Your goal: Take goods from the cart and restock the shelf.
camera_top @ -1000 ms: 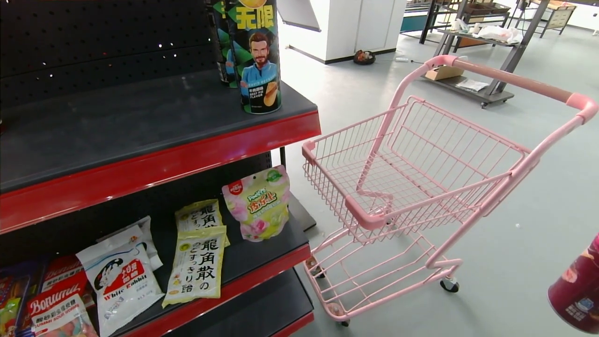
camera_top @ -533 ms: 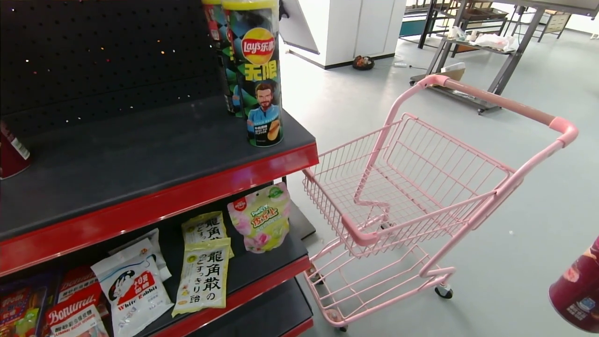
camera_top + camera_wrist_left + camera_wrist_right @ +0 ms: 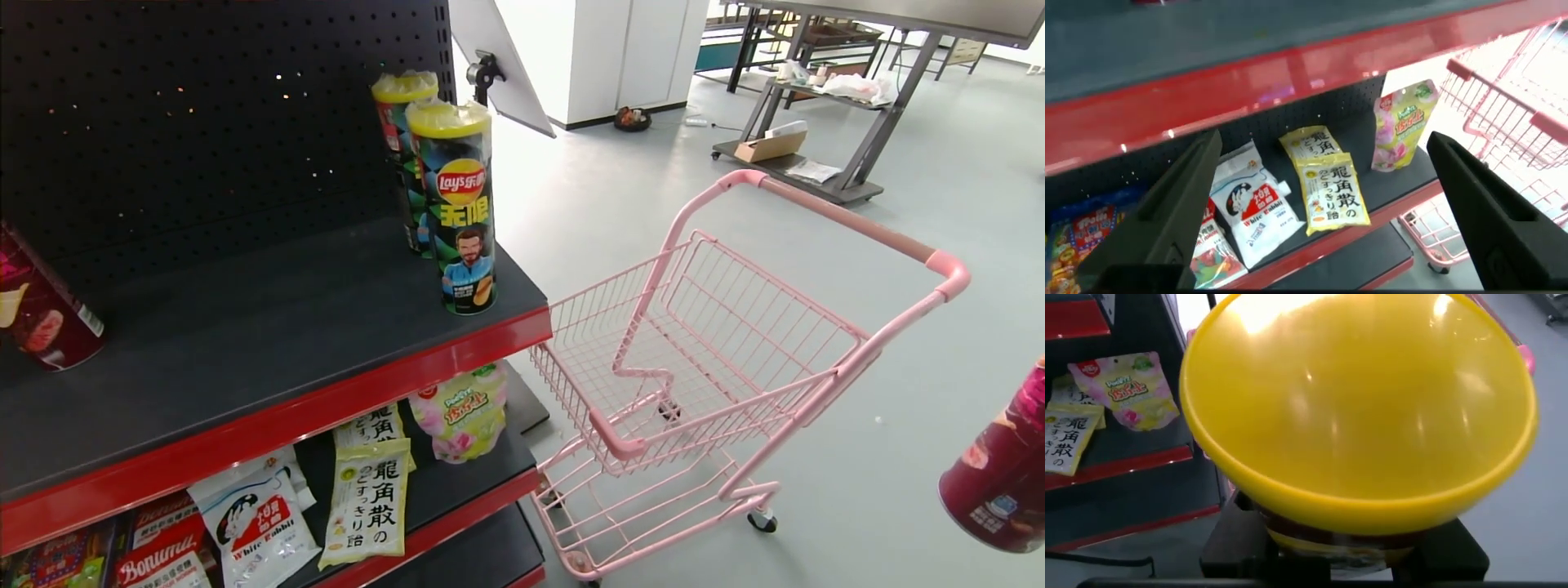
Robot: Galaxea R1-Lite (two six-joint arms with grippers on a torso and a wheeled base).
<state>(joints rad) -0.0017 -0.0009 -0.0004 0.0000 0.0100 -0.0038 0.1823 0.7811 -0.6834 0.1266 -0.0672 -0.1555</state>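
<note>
The black-and-red shelf (image 3: 245,327) is faced by the left claw (image 3: 1323,212), spread wide before the sweet bags (image 3: 1333,194) on the lower tier. The pink cart (image 3: 947,273) is set between that shelf and the right claw (image 3: 1351,551), by which a maroon can (image 3: 998,465) is gripped. Two green cans (image 3: 463,214) are stood at the shelf end nearest the cart.

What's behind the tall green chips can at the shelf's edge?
A second can with a yellow lid stands right behind the front chips can. Only its lid and one side show. The rest is covered.
</note>
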